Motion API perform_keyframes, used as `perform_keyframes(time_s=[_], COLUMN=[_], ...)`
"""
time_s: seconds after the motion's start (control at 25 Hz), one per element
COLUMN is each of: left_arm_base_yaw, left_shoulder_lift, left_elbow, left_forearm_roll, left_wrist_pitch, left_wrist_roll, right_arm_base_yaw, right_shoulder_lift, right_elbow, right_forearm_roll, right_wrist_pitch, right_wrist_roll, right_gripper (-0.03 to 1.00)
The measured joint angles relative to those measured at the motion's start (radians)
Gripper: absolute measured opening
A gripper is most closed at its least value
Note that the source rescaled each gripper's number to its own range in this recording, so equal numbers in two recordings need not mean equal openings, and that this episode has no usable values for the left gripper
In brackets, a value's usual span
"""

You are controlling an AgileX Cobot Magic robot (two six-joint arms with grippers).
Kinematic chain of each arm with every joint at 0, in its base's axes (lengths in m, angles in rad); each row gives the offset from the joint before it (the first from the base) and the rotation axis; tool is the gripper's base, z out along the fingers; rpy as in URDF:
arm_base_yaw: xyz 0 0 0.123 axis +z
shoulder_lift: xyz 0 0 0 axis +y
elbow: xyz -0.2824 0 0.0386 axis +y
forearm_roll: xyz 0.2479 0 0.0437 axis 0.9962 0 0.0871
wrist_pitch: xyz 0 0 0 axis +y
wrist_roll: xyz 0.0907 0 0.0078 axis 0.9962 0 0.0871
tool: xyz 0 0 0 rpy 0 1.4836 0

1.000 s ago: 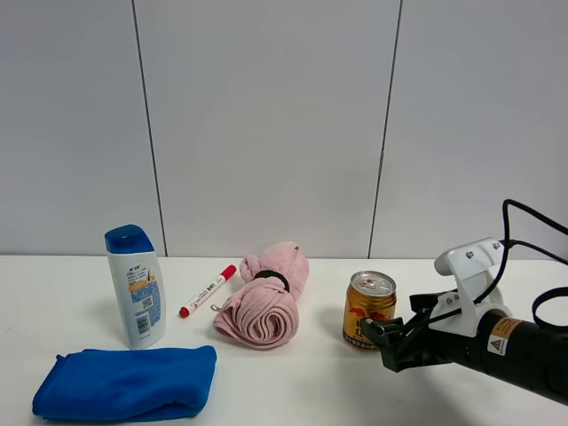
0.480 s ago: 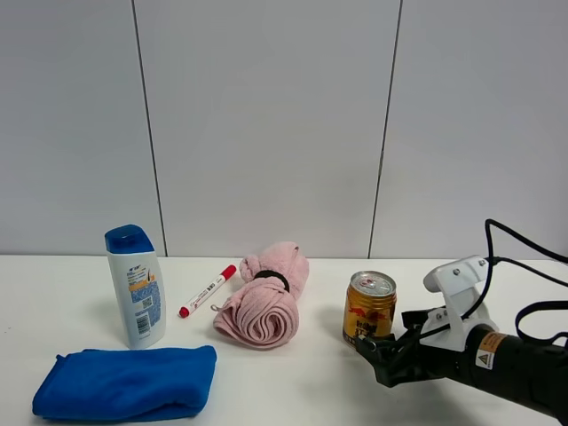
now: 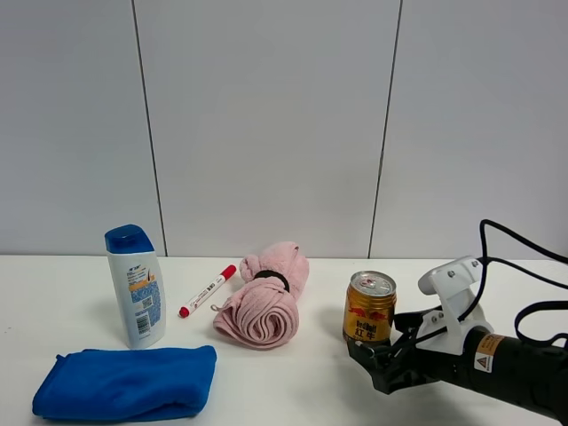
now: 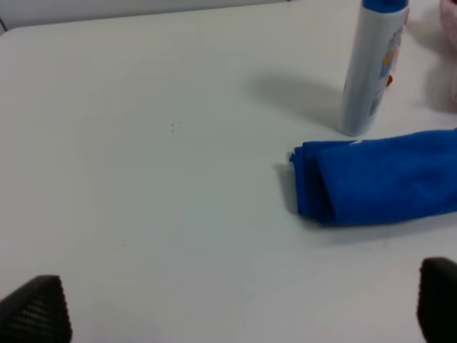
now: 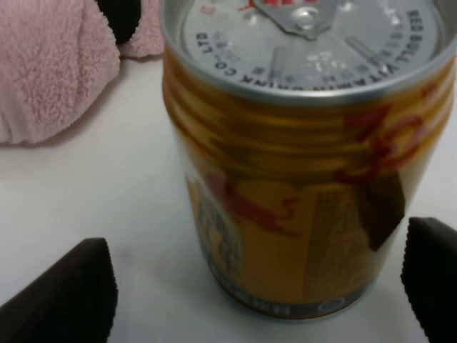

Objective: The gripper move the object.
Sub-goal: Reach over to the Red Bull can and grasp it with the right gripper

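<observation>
- Exterior high: the gold drink can [image 3: 370, 306] stands upright on the white table [image 3: 293, 390], just beside the rolled pink towel [image 3: 264, 302]. My right gripper [image 3: 371, 353] sits low in front of it with the jaws spread wide and nothing in them. I judge this the approach, grasp not yet made. The claw covers the foot of the can, so I cannot tell whether a finger touches it. The left arm is out of frame
- Left wrist: the left gripper [image 4: 232, 311] is spread wide and empty, only its two tips showing. It faces the blue cloth [image 4: 378, 186] and the blue-capped white bottle [image 4: 371, 64], whose top is cut off. No can here
- Right wrist: the can fills the frame between the two dark fingertips [image 5: 68, 293], with a gap on each side. Next I would ease forward until the pads flank the can's middle, then close squarely. The far edge of the lid is cut off
</observation>
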Motion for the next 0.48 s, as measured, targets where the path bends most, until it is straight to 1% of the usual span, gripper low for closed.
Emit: perform_keyframes(time_s=[0.48], left_arm_base_yaw=[0.000], left_shoulder_lift=[0.000], left_elbow=[0.000], left_forearm_roll=[0.000], left_wrist_pitch=[0.000], left_wrist_roll=[0.000], right_arm_base_yaw=[0.000], right_shoulder_lift=[0.000], right_elbow=[0.000], right_forearm_roll=[0.009], right_wrist_pitch=[0.000], right_wrist_roll=[-0.018], right_gripper=[0.58])
